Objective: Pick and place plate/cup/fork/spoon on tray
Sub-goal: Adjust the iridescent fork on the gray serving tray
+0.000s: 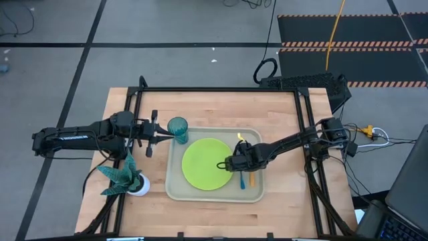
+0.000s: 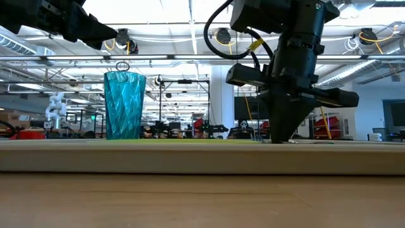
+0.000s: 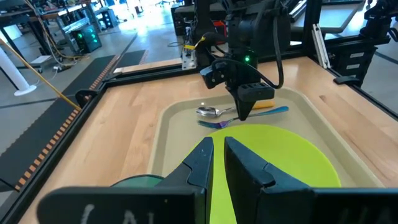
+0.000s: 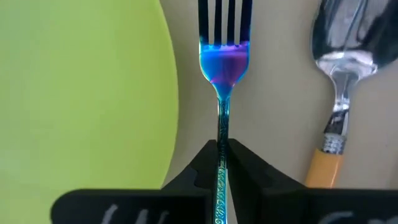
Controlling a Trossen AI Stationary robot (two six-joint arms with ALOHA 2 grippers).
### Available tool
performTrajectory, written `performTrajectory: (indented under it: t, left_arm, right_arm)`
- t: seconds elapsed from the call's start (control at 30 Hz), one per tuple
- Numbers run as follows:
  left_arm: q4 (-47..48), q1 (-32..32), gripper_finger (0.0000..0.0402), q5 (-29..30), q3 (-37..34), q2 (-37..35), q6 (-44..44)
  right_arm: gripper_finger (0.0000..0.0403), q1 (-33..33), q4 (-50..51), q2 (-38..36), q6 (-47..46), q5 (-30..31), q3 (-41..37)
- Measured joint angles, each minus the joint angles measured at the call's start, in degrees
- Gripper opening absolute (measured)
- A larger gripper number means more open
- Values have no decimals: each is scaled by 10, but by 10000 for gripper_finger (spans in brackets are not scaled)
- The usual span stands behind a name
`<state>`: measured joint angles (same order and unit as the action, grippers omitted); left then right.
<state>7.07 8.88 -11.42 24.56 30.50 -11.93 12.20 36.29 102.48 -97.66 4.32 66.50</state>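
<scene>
The beige tray (image 1: 257, 193) lies in the middle of the table and holds the lime-green plate (image 1: 204, 164). The teal cup (image 1: 178, 127) stands upright at the tray's far left corner. The blue-handled fork (image 4: 224, 59) and the orange-handled spoon (image 4: 339, 74) lie side by side right of the plate. My right gripper (image 1: 232, 163) stands over the fork, shut on its handle. My left gripper (image 3: 217, 146) hovers just left of the cup, fingers nearly together with nothing between them. My right gripper pinches the fork's slim handle (image 4: 222, 134) between its two fingers, a little behind the tines. The fingers come steeply from above, one on each side of the handle. The fork lies level along the tray floor; whether it is lifted clear I cannot tell.
A teal leafy plant in a white pot (image 1: 127, 177) stands at the table's near left, beside the tray. A black frame (image 1: 221, 90) runs along the table's far and side edges. Bare wood shows right of the tray (image 1: 284, 181).
</scene>
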Motion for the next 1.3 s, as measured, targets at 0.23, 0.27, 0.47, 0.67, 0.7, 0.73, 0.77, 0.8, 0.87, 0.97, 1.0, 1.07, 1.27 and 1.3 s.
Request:
performTrajectory:
  t: [0.23, 0.27, 0.47, 0.67, 0.7, 0.73, 0.77, 0.8, 0.87, 0.97, 1.0, 1.07, 1.27, 1.3]
  left_arm:
    - [5, 0, 42, 0, 0, 0, 0]
    - [5, 0, 42, 0, 0, 0, 0]
    - [8, 0, 42, 0, 0, 0, -3]
    - [8, 0, 42, 0, 0, 0, -4]
    - [9, 0, 42, 0, 0, 0, -4]
    - [8, 0, 42, 0, 0, 0, -4]
    - [8, 0, 42, 0, 0, 0, -4]
    - [8, 0, 42, 0, 0, 0, -4]
    - [8, 0, 42, 0, 0, 0, -4]
    - [8, 0, 42, 0, 0, 0, -4]
    - [8, 0, 42, 0, 0, 0, -4]
    - [8, 0, 42, 0, 0, 0, -4]
    - [8, 0, 42, 0, 0, 0, -4]
    - [8, 0, 42, 0, 0, 0, -4]
  right_arm:
    - [15, 12, 15, 0, -54, -2, 0]
    - [15, 12, 15, 0, -55, -2, 0]
    - [15, 12, 15, -1, -67, -1, 0]
    - [22, 12, 12, -1, -66, -1, 0]
    - [26, 12, 12, -1, -66, -1, 0]
    - [31, 12, 12, -1, -66, -1, 0]
    - [37, 12, 12, -1, -66, -1, 0]
    - [44, 13, 12, -1, -66, 0, 0]
    - [59, 14, 12, -1, -67, 0, 0]
    - [80, 14, 12, -1, -66, 0, 0]
    - [86, 14, 11, -1, -66, 0, 0]
    - [97, 14, 6, -1, -63, 1, 1]
    - [111, 13, -11, -1, -37, 7, 1]
    - [111, 13, -11, -1, -34, 15, 1]
